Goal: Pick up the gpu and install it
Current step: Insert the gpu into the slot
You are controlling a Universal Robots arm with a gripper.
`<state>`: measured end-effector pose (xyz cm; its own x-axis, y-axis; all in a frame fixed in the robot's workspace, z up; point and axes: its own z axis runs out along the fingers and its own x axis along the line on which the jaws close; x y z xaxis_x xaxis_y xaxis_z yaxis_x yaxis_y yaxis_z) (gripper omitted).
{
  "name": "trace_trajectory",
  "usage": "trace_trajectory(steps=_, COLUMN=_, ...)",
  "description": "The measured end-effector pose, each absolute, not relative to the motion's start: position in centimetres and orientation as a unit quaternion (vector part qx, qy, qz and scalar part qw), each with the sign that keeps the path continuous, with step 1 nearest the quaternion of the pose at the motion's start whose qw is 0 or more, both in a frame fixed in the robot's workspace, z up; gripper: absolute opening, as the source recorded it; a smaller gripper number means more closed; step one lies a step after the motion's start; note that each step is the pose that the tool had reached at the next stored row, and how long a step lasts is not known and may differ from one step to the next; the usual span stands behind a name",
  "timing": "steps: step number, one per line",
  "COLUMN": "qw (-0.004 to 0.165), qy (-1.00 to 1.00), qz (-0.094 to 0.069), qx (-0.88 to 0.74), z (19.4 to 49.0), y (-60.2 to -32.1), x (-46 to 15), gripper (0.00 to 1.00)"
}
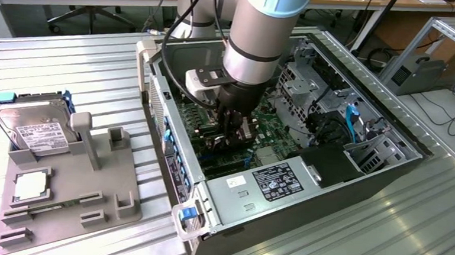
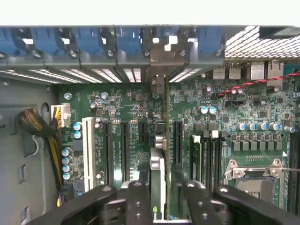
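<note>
On the exterior view's left, a grey parts tray (image 1: 123, 207) lies on the ribbed metal table (image 1: 81, 65), near the table's left edge. At the tray's far left corner a silver hard drive (image 1: 30, 124) with a white label and blue rails leans upright in its holder. Nearer the tray's front edge, a small square silver CPU chip (image 1: 31, 185) lies flat in its recess.

Beside the tray's right edge lies an open computer case (image 1: 383, 166), its motherboard (image 1: 271, 127) exposed and a power supply (image 1: 268, 180) with a black label at its near end. A blue cable (image 1: 352, 123) shows toward the case's right wall.

The Universal Robots arm (image 1: 256, 40) reaches down into the middle of the case. Its gripper (image 1: 235, 141) is low over the motherboard. In the wrist view the gpu (image 2: 158, 180) stands on edge in an expansion slot, its silver bracket (image 2: 161, 58) up against the case's rear wall beside the blue slot latches (image 2: 126, 42). The gripper (image 2: 161, 192) straddles the card's top edge with its black fingers (image 2: 136, 199) on either side; the jaws stand slightly apart, and whether they press the card cannot be told.
</note>
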<state>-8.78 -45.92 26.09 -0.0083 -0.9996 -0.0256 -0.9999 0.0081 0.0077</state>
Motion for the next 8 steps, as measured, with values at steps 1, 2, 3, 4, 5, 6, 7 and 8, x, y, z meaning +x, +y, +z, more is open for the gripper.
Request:
trace_trajectory(steps=1, qw=0.007, qy=0.71, qz=0.012, qx=-0.704, z=26.08, y=-45.92, x=-8.78, gripper=0.39)
trace_trajectory(steps=2, qw=0.006, qy=0.71, qz=0.012, qx=-0.704, z=26.09, y=-45.92, x=-8.78, gripper=0.45)
trace_trajectory(steps=3, qw=0.006, qy=0.71, qz=0.012, qx=-0.704, z=26.08, y=-45.92, x=-8.78, gripper=0.45)
trace_trajectory(steps=4, qw=0.006, qy=0.71, qz=0.012, qx=-0.704, z=26.08, y=-45.92, x=-8.78, gripper=0.52)
trace_trajectory(steps=5, qw=0.006, qy=0.71, qz=0.012, qx=-0.704, z=26.09, y=-45.92, x=-8.78, gripper=0.64)
trace_trajectory(steps=6, qw=0.006, qy=0.71, qz=0.012, qx=-0.704, z=26.09, y=-45.92, x=-8.78, gripper=0.69)
trace_trajectory(steps=7, qw=0.006, qy=0.71, qz=0.012, qx=-0.704, z=26.08, y=-45.92, x=-8.78, gripper=0.76)
trace_trajectory(steps=8, qw=0.006, qy=0.71, qz=0.012, qx=-0.704, z=26.09, y=-45.92, x=-8.78, gripper=0.82)
